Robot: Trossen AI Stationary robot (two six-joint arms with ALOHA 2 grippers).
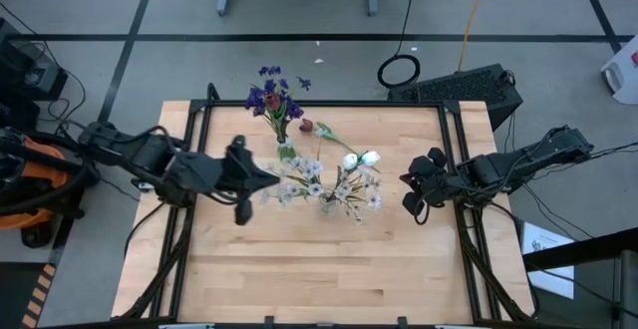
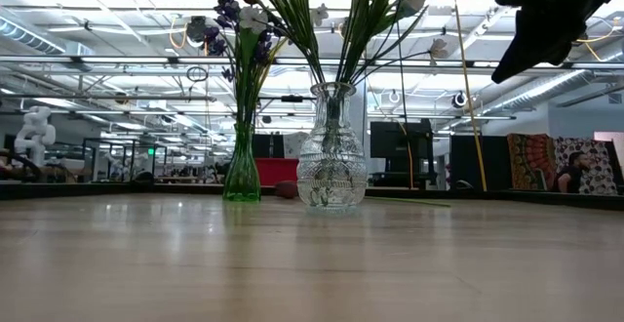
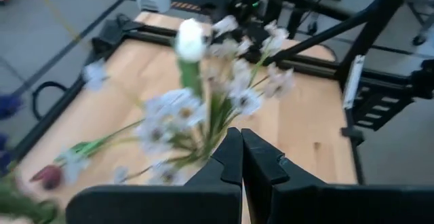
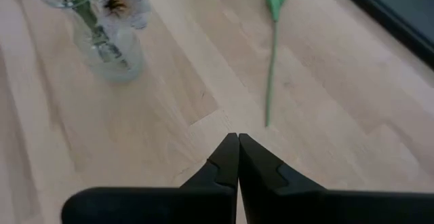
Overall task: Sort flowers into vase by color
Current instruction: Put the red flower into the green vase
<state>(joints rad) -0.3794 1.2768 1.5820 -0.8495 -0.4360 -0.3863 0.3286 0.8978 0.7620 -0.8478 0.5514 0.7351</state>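
A green vase (image 2: 242,171) holds purple flowers (image 1: 271,98) at the table's far middle. Beside it, a clear glass vase (image 2: 331,161) holds white tulip buds (image 1: 359,159) and pale small-blossom sprays (image 1: 317,183). One dark red tulip (image 1: 307,127) lies flat on the table behind the vases, and its green stem (image 4: 271,54) points right. My left gripper (image 1: 271,178) is shut and hangs high, just left of the pale sprays (image 3: 169,112), with nothing between its fingers. My right gripper (image 1: 407,184) is shut and hovers right of the clear vase (image 4: 108,47), above the table.
A black frame (image 1: 454,140) runs along the table's left, right and far edges. Bare wood (image 1: 329,269) fills the near half of the table. Cables and a black case (image 1: 469,85) lie on the floor beyond the far edge.
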